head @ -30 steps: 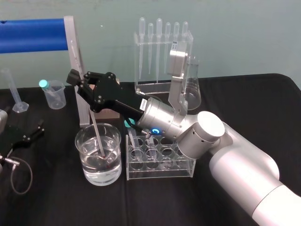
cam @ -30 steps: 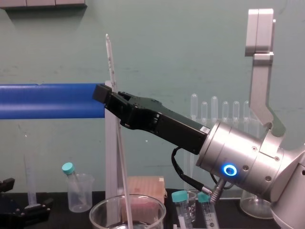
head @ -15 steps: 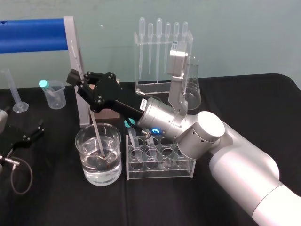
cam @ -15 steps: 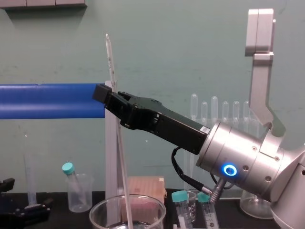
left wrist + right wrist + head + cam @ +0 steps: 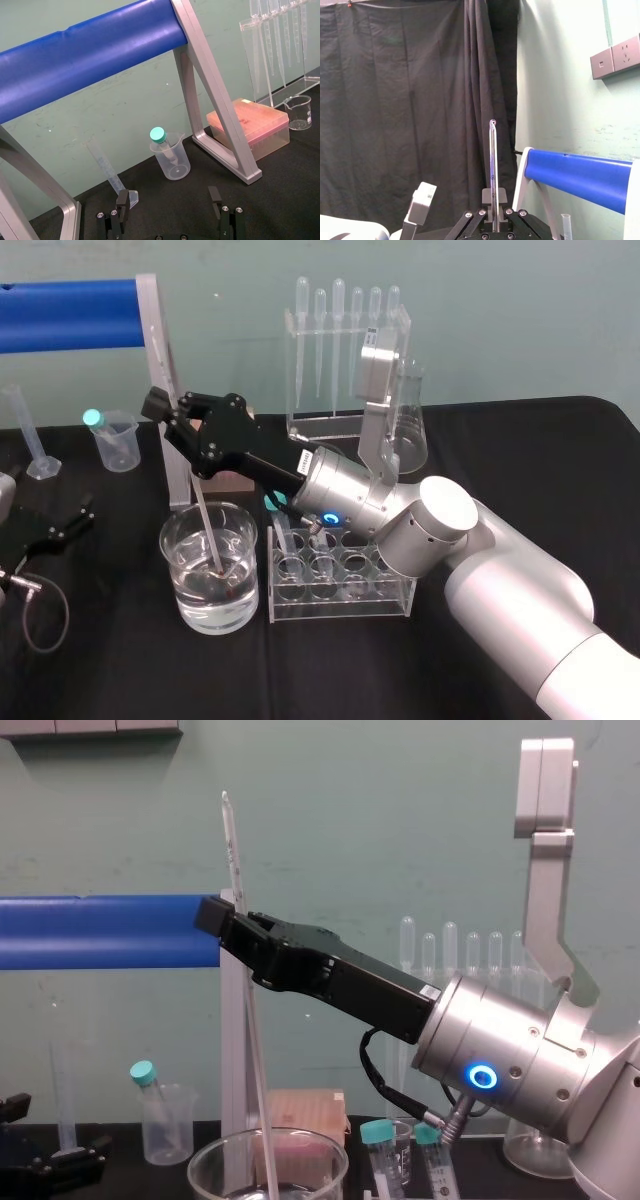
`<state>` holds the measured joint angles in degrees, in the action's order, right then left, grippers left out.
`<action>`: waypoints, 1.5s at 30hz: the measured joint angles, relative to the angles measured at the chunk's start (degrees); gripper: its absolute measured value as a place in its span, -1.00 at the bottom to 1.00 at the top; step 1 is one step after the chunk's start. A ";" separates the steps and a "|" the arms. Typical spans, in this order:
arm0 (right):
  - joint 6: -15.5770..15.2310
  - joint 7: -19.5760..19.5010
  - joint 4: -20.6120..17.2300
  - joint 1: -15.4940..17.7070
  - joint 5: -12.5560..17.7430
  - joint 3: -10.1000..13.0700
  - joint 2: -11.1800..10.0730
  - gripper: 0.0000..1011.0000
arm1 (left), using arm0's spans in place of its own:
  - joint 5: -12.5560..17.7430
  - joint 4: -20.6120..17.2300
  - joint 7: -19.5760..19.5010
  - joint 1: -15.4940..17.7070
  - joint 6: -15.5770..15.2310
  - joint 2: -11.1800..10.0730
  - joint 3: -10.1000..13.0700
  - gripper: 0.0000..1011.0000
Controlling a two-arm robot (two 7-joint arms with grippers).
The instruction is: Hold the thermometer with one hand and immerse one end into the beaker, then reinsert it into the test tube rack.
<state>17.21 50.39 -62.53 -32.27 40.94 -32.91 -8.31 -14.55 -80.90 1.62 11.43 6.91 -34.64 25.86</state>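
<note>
1 claw is at work: the right claw [image 5: 172, 412], above the beaker's [image 5: 190, 615] rear rim, is clamped tight on the upper part of the thermometer [image 5: 203, 515]. The rod leans slightly; its top end is well above the claw, its lower end inside the beaker & under the surface of the clear liquid, near the bottom. The test tube rack [image 5: 340, 608] stands just right of the beaker on the black worktop [image 5: 120, 670]. The left claw [image 5: 62, 525] hovers above the worktop well left of the beaker, fingers spread wide, holding nothing.
</note>
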 joint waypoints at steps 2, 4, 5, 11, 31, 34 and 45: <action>0.00 0.00 0.00 0.00 0.00 0.00 0.00 -0.89 | 0.00 0.00 0.00 0.00 0.00 0.00 0.00 0.99; 0.00 0.00 0.01 0.00 0.00 0.00 0.00 -0.89 | 0.00 0.00 0.00 0.00 0.00 0.00 0.00 0.99; 0.00 0.00 0.00 0.00 0.00 0.00 0.00 -0.89 | 0.00 0.00 0.00 0.00 0.00 0.00 0.00 0.99; 0.00 0.00 0.00 0.00 0.00 0.00 0.00 -0.89 | 0.00 0.00 0.00 0.00 0.00 0.00 0.00 0.99; 0.00 0.00 0.00 0.00 0.00 0.00 0.00 -0.89 | 0.00 0.00 0.00 0.00 0.00 0.00 0.00 0.99; 0.00 0.00 0.00 0.00 0.00 0.00 0.00 -0.89 | 0.00 0.00 0.00 0.00 0.00 0.00 0.00 0.99; 0.00 0.00 0.00 0.00 0.00 0.00 0.00 -0.89 | 0.00 0.00 0.00 0.00 0.00 0.00 0.00 0.99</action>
<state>17.21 50.39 -62.53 -32.27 40.94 -32.91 -8.31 -14.55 -80.90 1.62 11.43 6.91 -34.65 25.86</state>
